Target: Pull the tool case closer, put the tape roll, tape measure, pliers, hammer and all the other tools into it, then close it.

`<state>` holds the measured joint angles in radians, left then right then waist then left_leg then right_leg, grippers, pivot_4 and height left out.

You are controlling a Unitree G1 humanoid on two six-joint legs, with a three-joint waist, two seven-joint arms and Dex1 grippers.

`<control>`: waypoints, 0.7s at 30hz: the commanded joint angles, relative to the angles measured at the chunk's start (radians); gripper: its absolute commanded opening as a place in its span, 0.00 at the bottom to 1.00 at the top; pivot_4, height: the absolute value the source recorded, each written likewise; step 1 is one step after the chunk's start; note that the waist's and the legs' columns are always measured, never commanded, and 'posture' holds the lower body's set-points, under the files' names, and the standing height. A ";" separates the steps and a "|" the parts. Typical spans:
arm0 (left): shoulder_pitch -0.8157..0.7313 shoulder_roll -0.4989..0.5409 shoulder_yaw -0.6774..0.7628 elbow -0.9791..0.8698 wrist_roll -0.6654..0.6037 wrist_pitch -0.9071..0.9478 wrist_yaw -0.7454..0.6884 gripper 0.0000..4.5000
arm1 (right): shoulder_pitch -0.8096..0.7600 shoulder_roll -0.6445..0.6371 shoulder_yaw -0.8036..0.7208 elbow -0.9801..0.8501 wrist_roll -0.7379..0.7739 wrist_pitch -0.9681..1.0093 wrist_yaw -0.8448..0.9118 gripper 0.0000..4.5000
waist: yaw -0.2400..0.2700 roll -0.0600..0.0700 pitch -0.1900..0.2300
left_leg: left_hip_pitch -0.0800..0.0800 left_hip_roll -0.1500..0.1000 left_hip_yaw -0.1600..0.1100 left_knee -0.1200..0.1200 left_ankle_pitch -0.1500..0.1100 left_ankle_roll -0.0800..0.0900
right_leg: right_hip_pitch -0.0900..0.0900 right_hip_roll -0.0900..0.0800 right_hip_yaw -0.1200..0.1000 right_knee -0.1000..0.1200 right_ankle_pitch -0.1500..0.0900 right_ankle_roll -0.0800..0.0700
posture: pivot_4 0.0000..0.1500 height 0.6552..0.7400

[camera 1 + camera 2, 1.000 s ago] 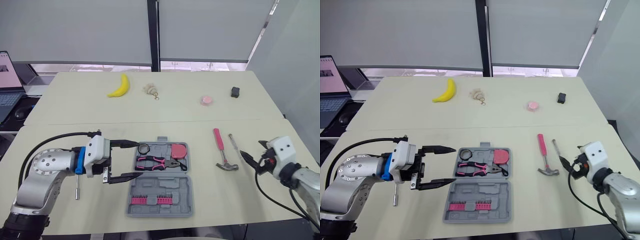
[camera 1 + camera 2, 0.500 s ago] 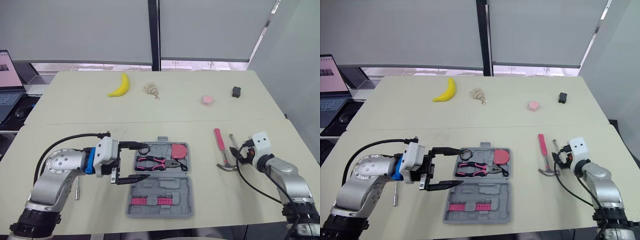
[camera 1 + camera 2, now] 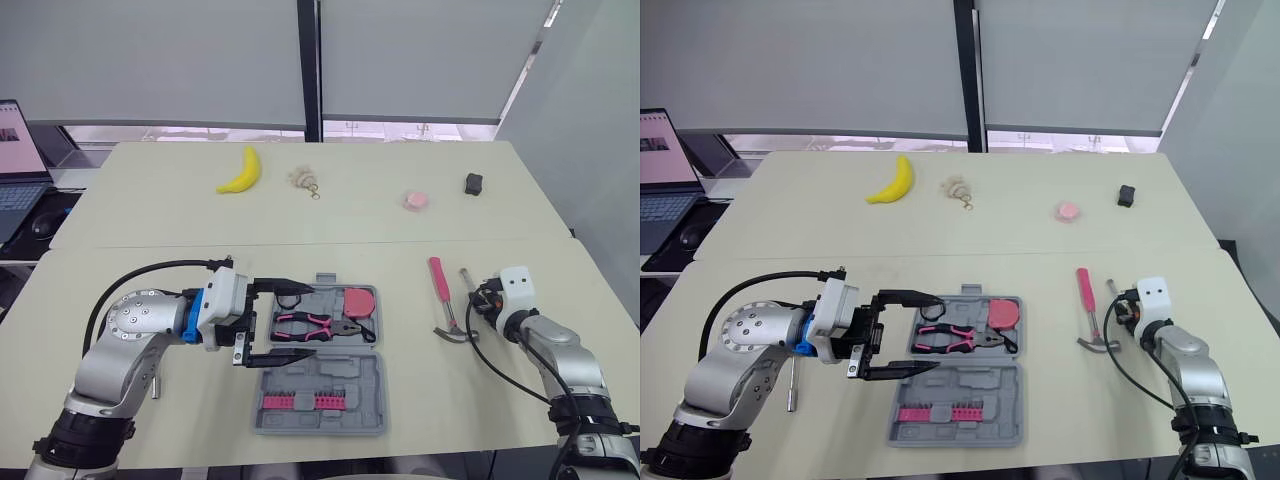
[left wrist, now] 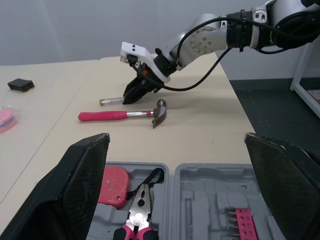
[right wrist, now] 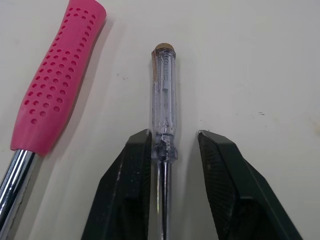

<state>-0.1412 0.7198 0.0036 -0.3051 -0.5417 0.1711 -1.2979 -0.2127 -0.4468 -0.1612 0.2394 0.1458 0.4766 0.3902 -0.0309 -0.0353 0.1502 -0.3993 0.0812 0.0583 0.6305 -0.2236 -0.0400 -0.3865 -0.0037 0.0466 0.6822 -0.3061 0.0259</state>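
The grey tool case (image 3: 322, 378) lies open near the table's front, holding a black tape roll (image 3: 288, 297), pink-handled pliers (image 3: 303, 325) and a pink tape measure (image 3: 358, 300). My left gripper (image 3: 298, 320) hangs open over the case's left part, one finger by the tape roll and one by the lid. To the case's right lie the pink-handled hammer (image 3: 440, 298) and a clear screwdriver (image 5: 164, 100). My right gripper (image 5: 173, 134) straddles that screwdriver low on the table. One finger touches it and the other stands a little apart. A small silver tool (image 3: 792, 385) lies beside the left arm.
On the far table half are a banana (image 3: 240, 172), a small keychain (image 3: 303, 180), a pink round item (image 3: 414, 200) and a black block (image 3: 471, 183). A laptop (image 3: 15, 190) stands off the left edge. The right table edge runs close to my right arm.
My right gripper has moved left from near the table's right edge onto the clear screwdriver, and its fingers stand narrower. My left gripper has slid right over the case, still open.
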 commanded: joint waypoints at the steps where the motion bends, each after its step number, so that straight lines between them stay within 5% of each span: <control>1: -0.016 -0.006 -0.008 -0.028 -0.013 -0.001 0.003 1.00 | 0.015 0.005 -0.008 -0.031 0.008 -0.017 -0.001 0.11 | 0.000 0.000 0.000 | 0.000 0.000 0.000 0.000 0.000 0.000 | 0.000 0.000 0.000 0.000 0.000 0.000 | 1.00 1.00; 11: -0.035 -0.012 0.031 -0.037 -0.069 0.044 0.028 1.00 | 0.102 -0.131 0.034 -0.314 -0.021 -0.038 0.112 0.06 | 0.000 0.004 0.003 | -0.001 0.000 0.001 0.000 0.000 0.000 | -0.001 0.000 0.001 0.000 0.000 0.000 | 1.00 1.00; 16: 0.008 0.073 0.054 0.015 -0.047 0.009 -0.068 1.00 | 0.141 -0.361 0.131 -0.620 -0.007 0.038 0.340 0.06 | -0.003 0.006 0.004 | 0.000 0.000 0.000 -0.001 0.000 0.000 | -0.001 0.001 0.000 0.000 0.000 0.000 | 1.00 1.00; 21: 0.049 0.157 0.077 0.116 -0.006 -0.038 -0.154 1.00 | 0.099 -0.457 0.234 -0.803 0.039 0.181 0.446 0.06 | -0.002 0.006 0.004 | 0.000 0.001 -0.001 0.000 0.000 0.000 | -0.001 0.002 -0.001 0.000 -0.001 0.000 | 1.00 1.00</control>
<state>-0.0977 0.8548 0.0480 -0.2104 -0.5609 0.1586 -1.4231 -0.0919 -0.8896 0.0616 -0.4913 0.1632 0.6191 0.8105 -0.0324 -0.0294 0.1541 -0.3993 0.0820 0.0578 0.6302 -0.2237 -0.0400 -0.3878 -0.0025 0.0465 0.6818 -0.3066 0.0260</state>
